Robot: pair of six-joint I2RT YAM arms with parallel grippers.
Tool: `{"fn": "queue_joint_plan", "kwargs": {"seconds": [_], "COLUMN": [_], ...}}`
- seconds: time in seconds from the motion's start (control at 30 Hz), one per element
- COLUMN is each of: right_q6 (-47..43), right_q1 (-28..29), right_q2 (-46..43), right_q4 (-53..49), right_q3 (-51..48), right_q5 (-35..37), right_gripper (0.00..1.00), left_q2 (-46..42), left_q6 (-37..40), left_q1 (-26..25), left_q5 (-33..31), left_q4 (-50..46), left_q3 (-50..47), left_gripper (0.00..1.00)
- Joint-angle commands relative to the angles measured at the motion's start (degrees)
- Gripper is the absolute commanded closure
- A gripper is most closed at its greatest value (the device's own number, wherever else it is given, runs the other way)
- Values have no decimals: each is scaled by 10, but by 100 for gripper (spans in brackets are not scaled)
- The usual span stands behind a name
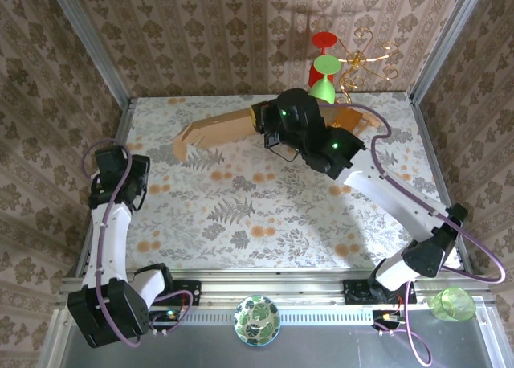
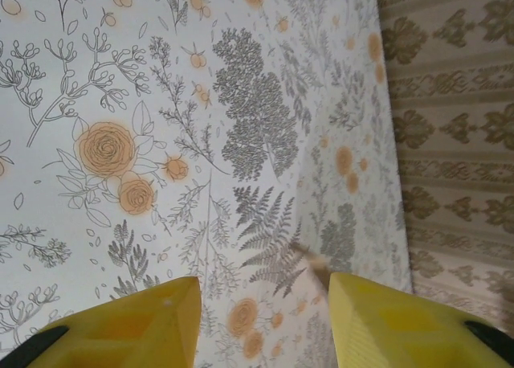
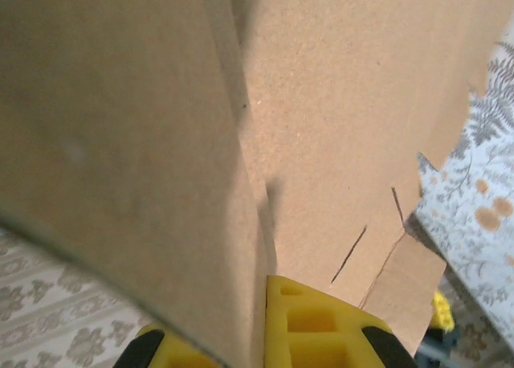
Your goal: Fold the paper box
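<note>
The paper box (image 1: pixel 217 131) is a large tan cardboard piece held up high over the far middle of the floral table. My right gripper (image 1: pixel 267 125) reaches over it and is shut on one raised panel. In the right wrist view that panel (image 3: pixel 136 143) stands edge-on between the yellow fingers (image 3: pixel 321 324), with the rest of the box (image 3: pixel 353 103) spreading beyond. My left gripper (image 1: pixel 120 175) hovers near the table's left edge, well away from the box. It is open (image 2: pixel 263 286), with bare tablecloth between its fingers.
A darker orange-brown flat piece (image 1: pixel 353 116) lies by the box's right end. Red and green goblets (image 1: pixel 324 67) and a gold wire ornament (image 1: pixel 371 59) stand at the back wall. A patterned bowl (image 1: pixel 257 320) and a green cup (image 1: pixel 452 304) sit on the near rail.
</note>
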Motion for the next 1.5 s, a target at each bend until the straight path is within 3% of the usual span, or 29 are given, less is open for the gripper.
{"fn": "queue_joint_plan", "kwargs": {"seconds": [0.0, 0.17, 0.27, 0.4, 0.67, 1.03, 1.23, 1.47], "right_q6": [38, 63, 72, 63, 26, 64, 74, 80], "right_q1": [10, 13, -2, -44, -79, -88, -94, -101], "right_q2": [26, 113, 109, 97, 76, 55, 63, 71], "right_q4": [-150, -337, -245, 23, 248, 419, 457, 457], "right_q3": [90, 285, 203, 20, -164, -354, -390, -393], "right_q5": [40, 34, 45, 44, 31, 7, -2, -15], "right_gripper": [100, 100, 100, 100, 100, 100, 100, 100], "left_q2": [46, 99, 112, 113, 81, 65, 86, 144], "left_q6": [39, 47, 51, 57, 93, 108, 81, 73], "left_q1": [1, -12, -21, -32, -57, -139, -197, -234], "left_q5": [34, 55, 57, 59, 50, 80, 103, 123], "left_q4": [18, 16, 18, 14, -14, -18, 4, 38], "left_q3": [31, 68, 81, 95, 111, 155, 180, 200], "left_gripper": [56, 59, 60, 61, 61, 60, 53, 53]}}
